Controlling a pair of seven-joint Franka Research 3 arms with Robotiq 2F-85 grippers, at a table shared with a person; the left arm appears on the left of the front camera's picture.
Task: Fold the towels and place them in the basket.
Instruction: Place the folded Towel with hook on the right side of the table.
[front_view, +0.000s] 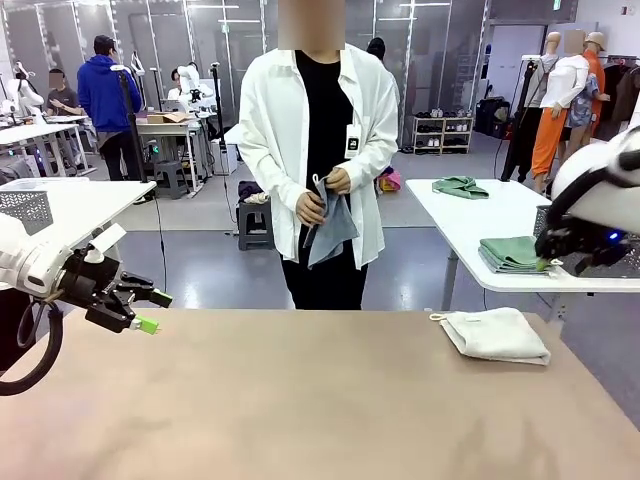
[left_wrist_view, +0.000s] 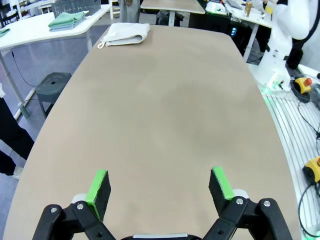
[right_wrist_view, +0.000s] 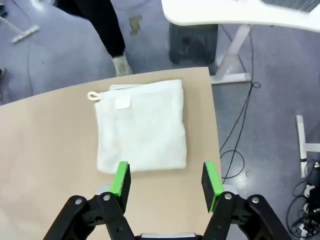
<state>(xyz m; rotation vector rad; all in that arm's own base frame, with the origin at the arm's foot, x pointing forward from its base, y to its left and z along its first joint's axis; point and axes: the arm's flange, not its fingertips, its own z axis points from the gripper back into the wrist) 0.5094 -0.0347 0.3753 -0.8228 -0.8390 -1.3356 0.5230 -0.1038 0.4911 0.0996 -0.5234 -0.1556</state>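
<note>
A bare tan table (front_view: 300, 400) is seen, with the cream towel (front_view: 497, 335) laid folded near its 2 o'clock corner, loop turned to 10 o'clock. In the right wrist view the same towel (right_wrist_view: 141, 126) lies just beyond the right gripper (right_wrist_view: 166, 170), whose jaws are spread with nothing held between them. The left gripper (front_view: 153, 311) is held over the table's 9 o'clock edge. In its own view it (left_wrist_view: 160, 175) is spread wide over bare tabletop and is empty.

Across the table, at 12 o'clock, a grey-blue towel (front_view: 333, 225) is held in the hands of a person (front_view: 318, 150) in a white coat. At 2 o'clock a white side table (front_view: 470, 225) is set on the grey floor. A folded green towel (front_view: 512, 253) is stacked on it just beside the basket (left_wrist_view: 75, 6), and a crumpled green cloth (front_view: 460, 186) is left farther back. A dark stool (front_view: 255, 222) is placed behind the person.
</note>
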